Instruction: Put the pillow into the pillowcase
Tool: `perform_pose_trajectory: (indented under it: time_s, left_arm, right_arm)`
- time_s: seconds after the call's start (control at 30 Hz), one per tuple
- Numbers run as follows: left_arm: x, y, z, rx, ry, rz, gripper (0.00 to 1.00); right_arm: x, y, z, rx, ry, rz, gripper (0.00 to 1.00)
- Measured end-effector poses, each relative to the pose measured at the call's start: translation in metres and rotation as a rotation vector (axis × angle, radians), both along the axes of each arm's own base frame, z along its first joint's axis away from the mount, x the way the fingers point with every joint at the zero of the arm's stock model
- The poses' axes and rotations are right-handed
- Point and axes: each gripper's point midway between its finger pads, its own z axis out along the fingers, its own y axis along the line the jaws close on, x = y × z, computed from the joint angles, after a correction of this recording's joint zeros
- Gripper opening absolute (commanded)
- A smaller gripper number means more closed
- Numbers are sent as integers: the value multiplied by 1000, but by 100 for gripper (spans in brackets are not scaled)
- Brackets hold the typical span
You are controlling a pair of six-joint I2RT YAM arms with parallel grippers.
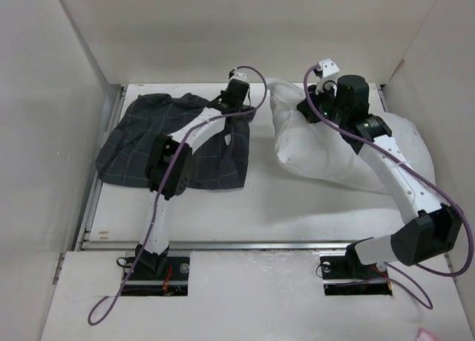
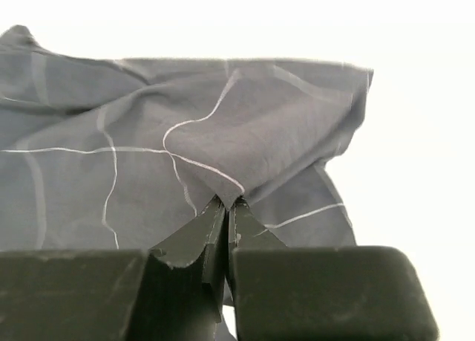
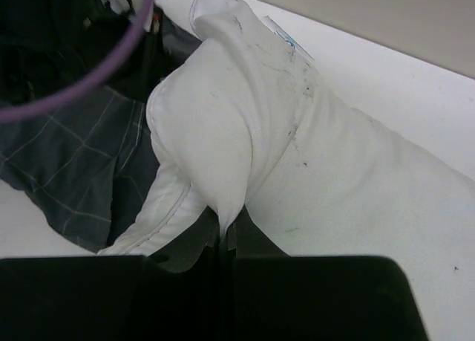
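The dark grey pillowcase [image 1: 141, 137] with a thin light grid lies wrinkled on the table at the back left. My left gripper [image 1: 236, 96] is shut on a fold of it near its right upper corner; the pinched cloth [image 2: 223, 144] rises from the closed jaws in the left wrist view. The off-white pillow [image 1: 334, 151] lies at the back right. My right gripper [image 1: 315, 96] is shut on a fold of the pillow [image 3: 223, 148] at its left upper end, next to the pillowcase [image 3: 67, 170].
White walls [image 1: 44, 118] close the table in on the left, back and right. A metal rail [image 1: 245, 244] runs across the near side in front of the arm bases. Purple cables [image 1: 256, 85] loop over both wrists.
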Motion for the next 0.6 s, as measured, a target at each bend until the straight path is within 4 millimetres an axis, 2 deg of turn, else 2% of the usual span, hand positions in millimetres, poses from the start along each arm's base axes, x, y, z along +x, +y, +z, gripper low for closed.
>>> perform_pose_trajectory:
  time_s: [0.17,0.27,0.37,0.47,0.6]
  left_arm:
    - [-6,3,51,-46,-80,-2,0]
    - [-7,3,68,-63,-106,-5,0]
    - [-8,2,69,-69,-103,-13,0]
    - [-12,-1,65,-75,-76,-38,6]
    - [-15,-6,60,-86,-55,-63,7]
  right_arm:
    - [-6,8,-28,-4,58,52,0]
    - [-9,15,-43,-17,76,101,0]
    - [-13,31,-60,-40,94,170,0]
    - [-15,59,-85,-66,136,253,0]
    - [-16,102,-134,-94,241,366,0]
